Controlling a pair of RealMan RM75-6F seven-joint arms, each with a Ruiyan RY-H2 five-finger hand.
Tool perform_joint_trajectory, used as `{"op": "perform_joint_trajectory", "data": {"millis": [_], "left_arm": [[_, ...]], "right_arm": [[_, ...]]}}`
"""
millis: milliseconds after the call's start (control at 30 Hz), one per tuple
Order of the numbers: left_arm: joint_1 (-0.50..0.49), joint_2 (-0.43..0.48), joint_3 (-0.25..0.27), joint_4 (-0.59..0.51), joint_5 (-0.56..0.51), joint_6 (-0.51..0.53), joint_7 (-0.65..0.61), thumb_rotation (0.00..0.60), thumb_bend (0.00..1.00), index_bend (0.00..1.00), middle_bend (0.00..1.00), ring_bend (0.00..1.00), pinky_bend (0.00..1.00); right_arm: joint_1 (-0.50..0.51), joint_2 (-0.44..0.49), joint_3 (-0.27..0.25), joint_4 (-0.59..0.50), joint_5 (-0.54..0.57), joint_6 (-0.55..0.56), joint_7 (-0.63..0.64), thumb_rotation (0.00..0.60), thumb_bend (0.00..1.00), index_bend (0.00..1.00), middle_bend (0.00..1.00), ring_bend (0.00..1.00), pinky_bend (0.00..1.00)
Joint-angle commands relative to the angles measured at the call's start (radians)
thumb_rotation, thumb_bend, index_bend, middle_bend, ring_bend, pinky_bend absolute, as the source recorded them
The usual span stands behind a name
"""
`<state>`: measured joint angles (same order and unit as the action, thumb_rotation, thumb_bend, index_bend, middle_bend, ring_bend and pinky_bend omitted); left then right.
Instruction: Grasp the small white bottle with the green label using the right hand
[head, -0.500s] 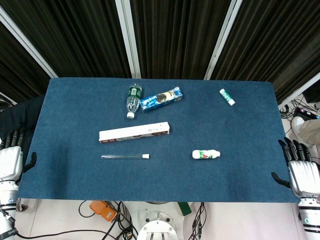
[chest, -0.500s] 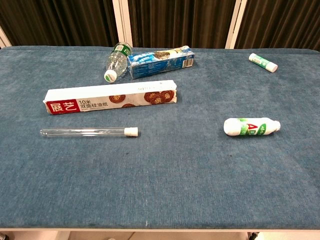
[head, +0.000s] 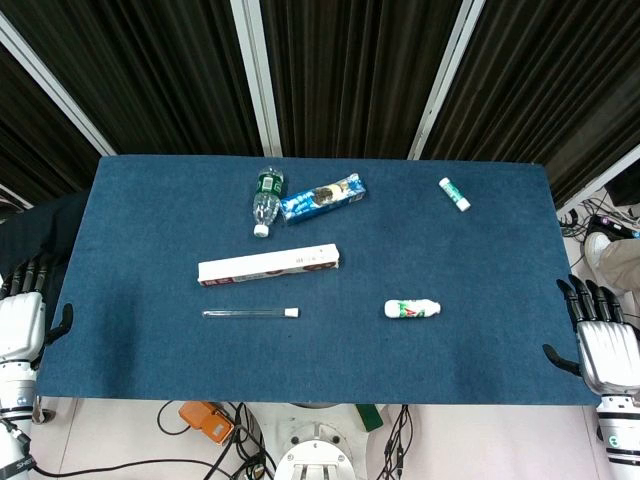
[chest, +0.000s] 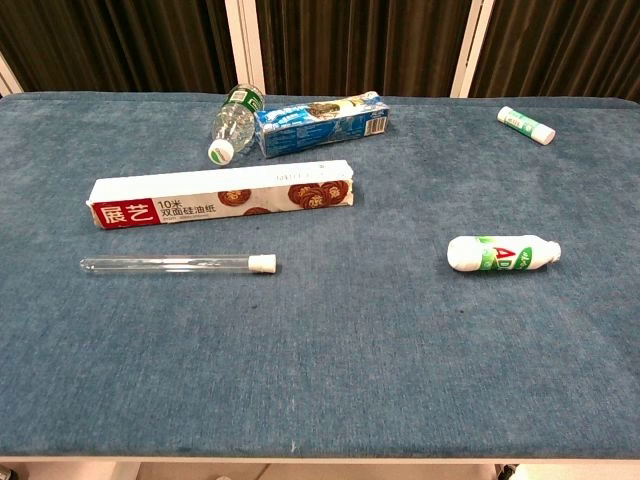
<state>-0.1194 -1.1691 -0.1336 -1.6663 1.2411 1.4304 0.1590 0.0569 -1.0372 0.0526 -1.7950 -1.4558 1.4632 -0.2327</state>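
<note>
The small white bottle with the green label (head: 412, 309) (chest: 502, 253) lies on its side on the blue table, right of centre, cap end to the right. My right hand (head: 604, 345) hangs beside the table's right edge, well to the right of the bottle, fingers apart and holding nothing. My left hand (head: 22, 317) rests off the left edge, fingers apart, also empty. Neither hand appears in the chest view.
A long white box with a red end (head: 268, 266) (chest: 222, 196) and a glass tube (head: 250, 313) (chest: 177, 264) lie left of centre. A clear water bottle (head: 265, 199), a blue snack pack (head: 322, 197) and a small white-green stick (head: 454, 194) (chest: 526, 124) sit at the back.
</note>
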Motion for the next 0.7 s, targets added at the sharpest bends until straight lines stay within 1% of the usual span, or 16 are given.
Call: {"op": "perform_joint_trajectory", "data": {"millis": [33,133,233,400,567,700], "left_arm": [[0.001,-0.001,0.000,-0.003,0.002,0.002,-0.006,0.600,0.43,0.07,0.00,0.02,0.11],[0.003,0.000,0.000,-0.004,0.002,0.004,-0.006,0.600,0.43,0.07,0.00,0.02,0.11],[0.003,0.001,-0.001,-0.004,0.002,0.005,-0.009,0.600,0.43,0.07,0.00,0.02,0.11],[0.001,0.003,-0.002,-0.002,-0.001,-0.001,-0.013,0.600,0.43,0.07,0.00,0.02,0.11],[0.001,0.004,0.000,-0.002,0.003,-0.004,-0.015,0.600,0.43,0.07,0.00,0.02,0.11],[0.000,0.006,-0.001,-0.003,0.000,-0.007,-0.021,0.600,0.43,0.08,0.00,0.02,0.11]], "right_arm": [[0.014,-0.015,0.000,0.010,0.012,-0.028,-0.007,0.600,0.30,0.12,0.09,0.07,0.12],[0.038,-0.047,0.008,0.027,0.019,-0.059,-0.020,0.600,0.30,0.12,0.10,0.09,0.13],[0.080,-0.086,0.015,0.055,0.020,-0.116,-0.024,0.600,0.30,0.13,0.14,0.12,0.14],[0.189,-0.121,0.033,0.071,0.041,-0.275,-0.062,0.600,0.30,0.19,0.20,0.15,0.16],[0.289,-0.171,0.062,0.076,0.091,-0.406,-0.086,0.600,0.30,0.25,0.25,0.21,0.22],[0.357,-0.222,0.078,0.101,0.135,-0.480,-0.135,0.600,0.30,0.30,0.30,0.27,0.28]]}}
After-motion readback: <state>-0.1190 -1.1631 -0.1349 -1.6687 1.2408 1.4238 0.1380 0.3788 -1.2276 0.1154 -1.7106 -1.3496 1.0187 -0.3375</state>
